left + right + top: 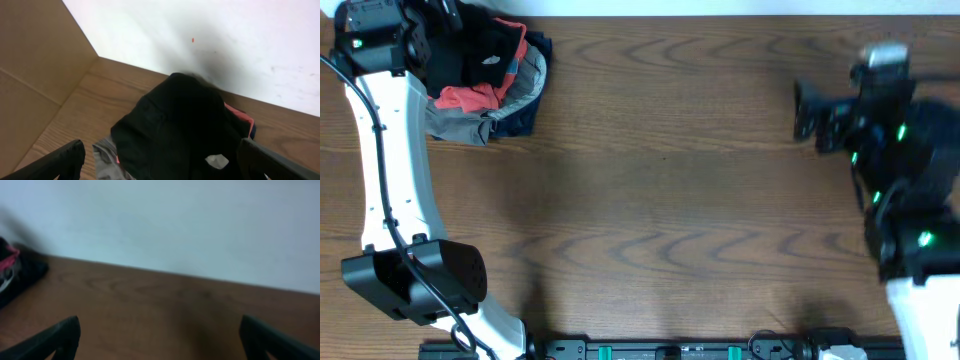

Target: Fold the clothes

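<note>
A pile of clothes (490,80) lies at the table's back left: a black garment on top, a red one, a grey one and a dark blue one. In the left wrist view the black garment (175,125) fills the space between my left gripper's (160,167) wide-open fingers, with grey cloth (107,160) under it. The left gripper (445,25) hangs over the pile in the overhead view. My right gripper (810,120) is open and empty above bare wood at the back right; its fingers (160,340) frame only table, with the pile (15,275) far to the left.
A cardboard wall (35,75) stands to the left of the pile. A white wall (175,220) runs behind the table's far edge. The wooden tabletop (660,200) spans the middle.
</note>
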`<state>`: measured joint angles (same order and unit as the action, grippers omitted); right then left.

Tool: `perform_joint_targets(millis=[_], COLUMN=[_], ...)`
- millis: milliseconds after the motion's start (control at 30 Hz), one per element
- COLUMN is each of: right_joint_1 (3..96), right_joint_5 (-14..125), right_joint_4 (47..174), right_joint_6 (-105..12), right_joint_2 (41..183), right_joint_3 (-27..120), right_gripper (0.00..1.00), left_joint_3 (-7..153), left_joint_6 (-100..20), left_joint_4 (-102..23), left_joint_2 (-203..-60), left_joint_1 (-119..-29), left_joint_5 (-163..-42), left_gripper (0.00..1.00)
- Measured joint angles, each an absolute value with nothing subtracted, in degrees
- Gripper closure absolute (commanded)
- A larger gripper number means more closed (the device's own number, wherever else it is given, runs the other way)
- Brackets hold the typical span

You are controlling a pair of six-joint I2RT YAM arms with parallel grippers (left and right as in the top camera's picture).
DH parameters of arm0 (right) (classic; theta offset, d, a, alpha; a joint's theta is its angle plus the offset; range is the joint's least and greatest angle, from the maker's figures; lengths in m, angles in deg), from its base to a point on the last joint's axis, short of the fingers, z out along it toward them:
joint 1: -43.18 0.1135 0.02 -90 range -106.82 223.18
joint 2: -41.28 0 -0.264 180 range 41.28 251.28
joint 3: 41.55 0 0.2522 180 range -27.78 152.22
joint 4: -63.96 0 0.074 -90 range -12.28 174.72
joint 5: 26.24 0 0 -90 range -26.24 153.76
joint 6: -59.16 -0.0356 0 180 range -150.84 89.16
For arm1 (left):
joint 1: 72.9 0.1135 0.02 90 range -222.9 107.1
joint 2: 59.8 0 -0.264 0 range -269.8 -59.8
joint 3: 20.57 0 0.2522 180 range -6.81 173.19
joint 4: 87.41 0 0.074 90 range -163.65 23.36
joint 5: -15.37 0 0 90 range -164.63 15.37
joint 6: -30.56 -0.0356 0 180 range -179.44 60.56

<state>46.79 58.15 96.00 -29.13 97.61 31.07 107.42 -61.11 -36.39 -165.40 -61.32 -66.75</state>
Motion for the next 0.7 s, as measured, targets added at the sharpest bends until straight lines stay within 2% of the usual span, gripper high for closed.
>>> perform_joint_targets(millis=[300, 700], right_joint_1=[46.9, 47.0], right_joint_5=[58.2, 58.2], right_joint_4=[81.4, 80.2], right_joint_6=[-30.4, -32.4], right_joint_2=[74.8, 55.4], right_joint_3=[-1.7, -21.1], right_gripper=[0.01, 0.01], left_joint_3=[107.4, 107.4], left_joint_6=[-61.1, -61.1], left_joint_4=[-36.4, -36.4], left_joint_2=[-165.4, -165.4], left_joint_1=[-61.3, -61.3], left_joint_5=[-66.8, -66.7], left_gripper=[0.02, 0.02])
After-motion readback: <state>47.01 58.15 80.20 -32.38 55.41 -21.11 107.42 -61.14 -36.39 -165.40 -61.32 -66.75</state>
